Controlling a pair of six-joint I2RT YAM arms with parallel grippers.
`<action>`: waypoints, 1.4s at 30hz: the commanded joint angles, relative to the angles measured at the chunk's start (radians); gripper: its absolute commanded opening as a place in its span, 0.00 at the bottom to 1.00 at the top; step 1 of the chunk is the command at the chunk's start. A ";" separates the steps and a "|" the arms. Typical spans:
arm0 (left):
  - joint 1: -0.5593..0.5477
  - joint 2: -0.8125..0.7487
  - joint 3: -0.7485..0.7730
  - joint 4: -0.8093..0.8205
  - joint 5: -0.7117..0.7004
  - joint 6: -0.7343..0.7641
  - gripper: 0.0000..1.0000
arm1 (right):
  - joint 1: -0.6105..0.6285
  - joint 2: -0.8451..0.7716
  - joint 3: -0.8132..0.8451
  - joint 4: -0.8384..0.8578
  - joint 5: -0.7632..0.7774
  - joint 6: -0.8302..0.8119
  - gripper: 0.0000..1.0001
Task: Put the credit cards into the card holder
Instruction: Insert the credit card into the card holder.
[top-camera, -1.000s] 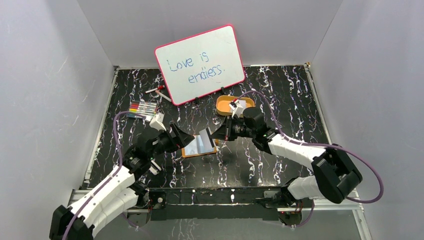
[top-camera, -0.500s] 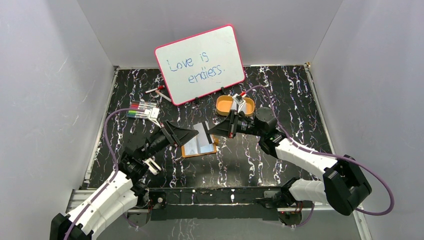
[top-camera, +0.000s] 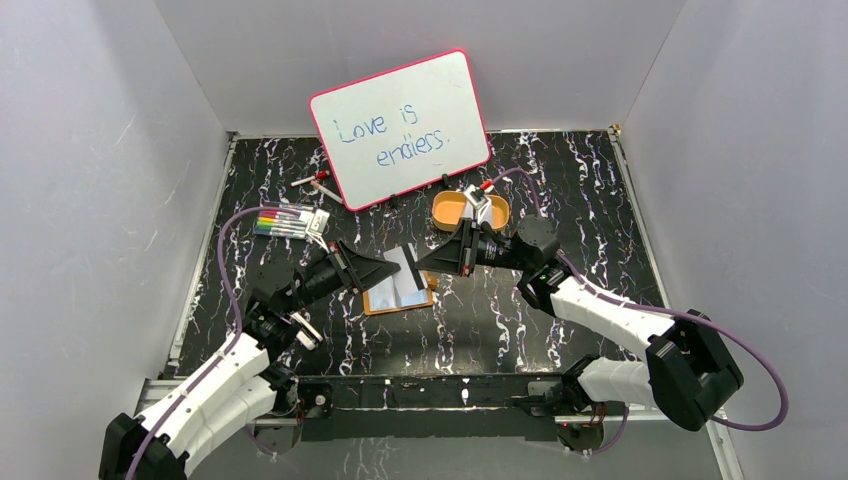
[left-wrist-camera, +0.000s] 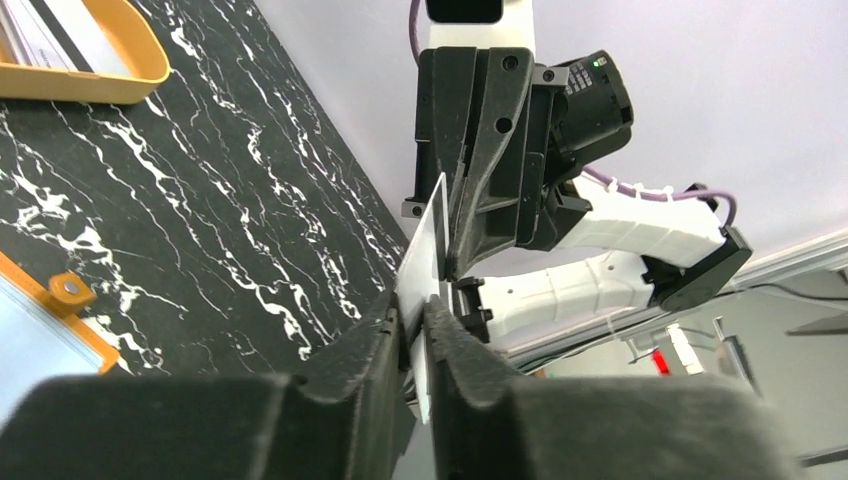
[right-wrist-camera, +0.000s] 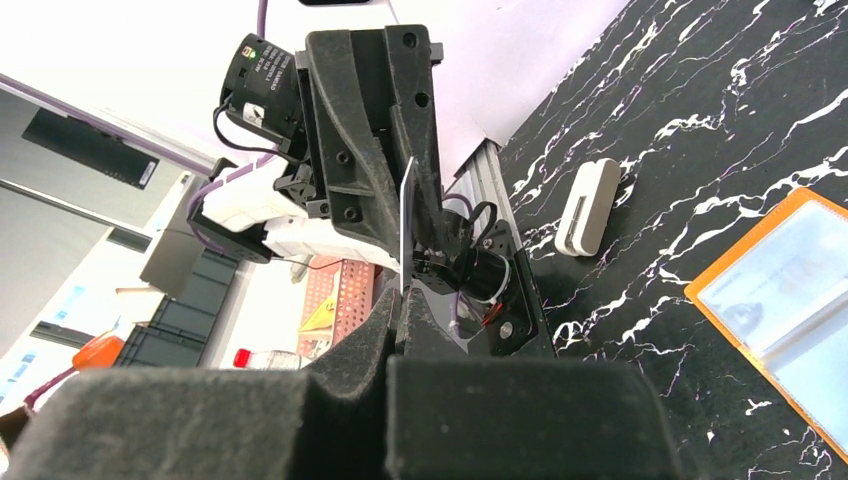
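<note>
Two claws meet on one credit card (left-wrist-camera: 428, 235), held in the air high above the card holder (top-camera: 398, 297). The holder lies open on the counter (top-camera: 560, 200) with its clear sleeves facing up.

My right claw (right-wrist-camera: 400, 305) is clamped tight on one edge of the card. My left claw (left-wrist-camera: 415, 320) is drawn in narrow around the opposite edge, with a finger on each face. I cannot tell whether its pads are pressing the plastic or only standing just beside it.

I judge this to be a hand-over from right to left in mid-air, so that I get a better hold for sliding the card in. No card looks to be seated in a sleeve yet, though the glare on the plastic makes that hard to read. What appear to be more cards lie in the orange tray (top-camera: 445, 210) farther back.

Next, my left claw needs a firm pinch before my right one lets go, or the card will drop onto the holder. After that I must tip the card's free edge down and line it up with a sleeve mouth. The opening is thin and the holder is light, so my right claw may have to pin it down.
</note>
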 joint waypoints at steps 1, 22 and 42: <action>0.005 0.002 0.039 0.046 0.043 0.013 0.06 | -0.004 0.002 0.019 0.081 -0.042 0.027 0.00; 0.007 0.046 0.035 0.092 0.120 -0.033 0.00 | -0.008 -0.032 0.052 -0.095 -0.129 -0.089 0.25; 0.008 -0.015 0.111 -0.730 -0.450 0.193 0.61 | -0.006 0.072 0.134 -0.527 0.202 -0.343 0.00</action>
